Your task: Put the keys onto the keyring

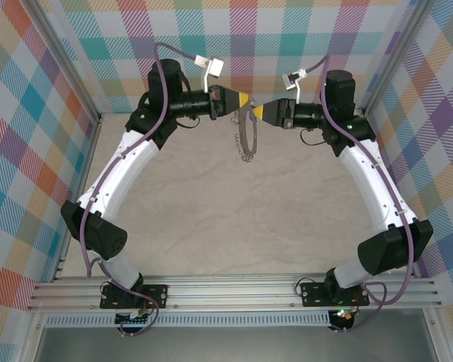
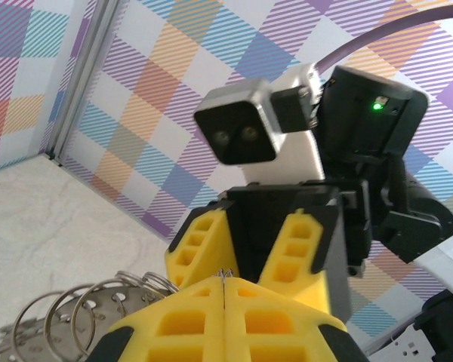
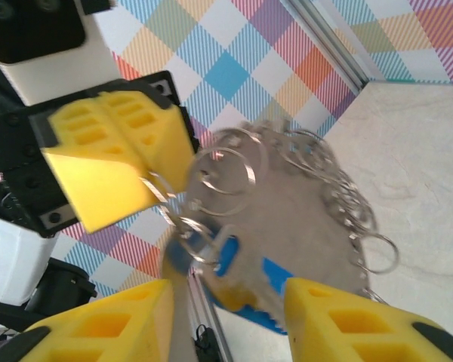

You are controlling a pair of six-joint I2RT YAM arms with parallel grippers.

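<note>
The keyring (image 1: 247,136) hangs in the air between both grippers at the back of the table; its grey plate (image 3: 302,204) is fringed with many small wire rings (image 2: 98,317). My left gripper (image 1: 245,100) (image 2: 225,280) is shut, pinching one thin ring at its tips (image 3: 147,181). The key (image 3: 234,253), silvery with a blue tag, sits blurred between the yellow fingers (image 3: 128,324) of my right gripper (image 1: 254,111) (image 3: 228,302); the tag fills only part of the gap. The key's head overlaps small rings next to the left gripper's tip. The right fingers (image 2: 200,241) face the left gripper closely.
The beige table (image 1: 211,204) spreads below the arms. Checkered walls (image 1: 45,113) and metal corner posts (image 1: 79,68) close it in at the back and sides. An aluminium rail (image 1: 226,290) carries both arm bases at the near edge.
</note>
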